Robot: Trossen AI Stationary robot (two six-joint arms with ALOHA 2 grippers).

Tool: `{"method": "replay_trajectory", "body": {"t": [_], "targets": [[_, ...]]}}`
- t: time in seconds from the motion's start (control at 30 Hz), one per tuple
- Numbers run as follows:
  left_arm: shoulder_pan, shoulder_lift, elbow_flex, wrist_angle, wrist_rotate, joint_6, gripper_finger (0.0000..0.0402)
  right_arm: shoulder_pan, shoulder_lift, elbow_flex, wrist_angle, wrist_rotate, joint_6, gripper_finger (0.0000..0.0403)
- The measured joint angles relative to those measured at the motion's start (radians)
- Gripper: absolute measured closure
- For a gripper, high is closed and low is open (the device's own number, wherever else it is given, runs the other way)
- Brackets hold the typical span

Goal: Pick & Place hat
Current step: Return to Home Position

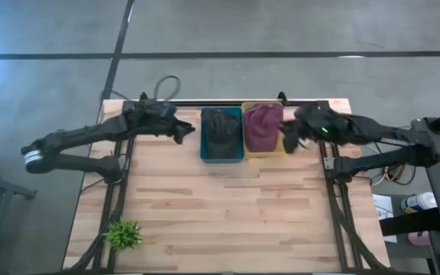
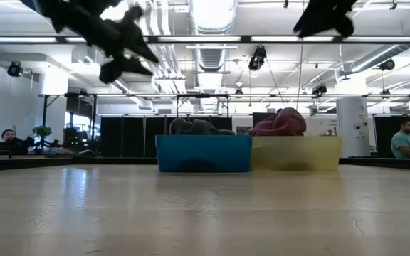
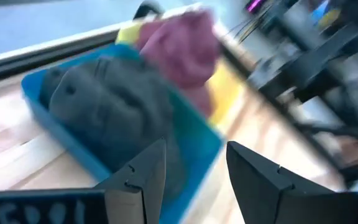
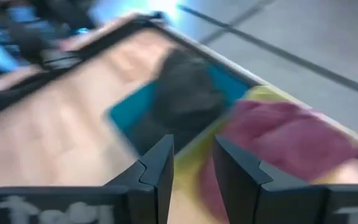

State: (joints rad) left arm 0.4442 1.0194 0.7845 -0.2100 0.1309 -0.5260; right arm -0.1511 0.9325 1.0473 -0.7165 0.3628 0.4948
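Desk (image 1: pixel 228 214): two bins side by side at the far edge, walls touching or nearly so, long axes running front to back.

Blue bin (image 1: pixel 221 158) on the left arm's side holds the black cap (image 1: pixel 220 131), piled above the rim. Whether it is one cap or more, I cannot tell. Yellow bin (image 1: pixel 264 153) holds a maroon hat (image 1: pixel 263 126).

Left hand (image 1: pixel 183 133) is just outside the blue bin, fingers moderately apart and empty. Right hand (image 1: pixel 289 140) is just outside the yellow bin, fingers narrowly apart and empty.

The low view shows both hands well above the rims.

Judgement: the bins lie between the hands, so each arm should retreat outward, away from its near bin. Placing looks done.
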Motion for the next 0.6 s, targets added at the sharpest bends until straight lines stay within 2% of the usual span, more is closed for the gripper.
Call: {"method": "replay_trajectory", "body": {"t": [0.07, 0.17, 0.27, 0.37, 0.5, 0.6], "targets": [[-0.011, -0.08, -0.002, -0.002, 0.007, -0.026, 0.0239, 0.082, -0.067, -0.009, -0.006, -0.008, 0.031, 0.0298], [-0.079, -0.187, -0.002, 0.024, 0.013, 0.029, 0.0239, 0.19, -0.164, -0.02, 0.034, -0.005, 0.216, 0.0296], [-0.185, -0.273, -0.026, 0.039, 0.016, 0.066, 0.0239, 0.327, -0.229, -0.08, 0.15, -0.038, 0.095, 0.0292], [-0.323, -0.338, -0.13, 0.174, -0.02, 0.047, 0.0239, 0.444, -0.278, -0.209, 0.303, 0.007, 0.068, 0.0289], [-0.465, -0.386, -0.294, 0.448, -0.118, 0.019, 0.0239, 0.515, -0.341, -0.401, 0.542, 0.066, 0.023, 0.0286], [-0.472, -0.414, -0.369, 0.503, -0.149, 0.011, 0.0239, 0.514, -0.399, -0.513, 0.635, 0.058, 0.002, 0.0284]]}}
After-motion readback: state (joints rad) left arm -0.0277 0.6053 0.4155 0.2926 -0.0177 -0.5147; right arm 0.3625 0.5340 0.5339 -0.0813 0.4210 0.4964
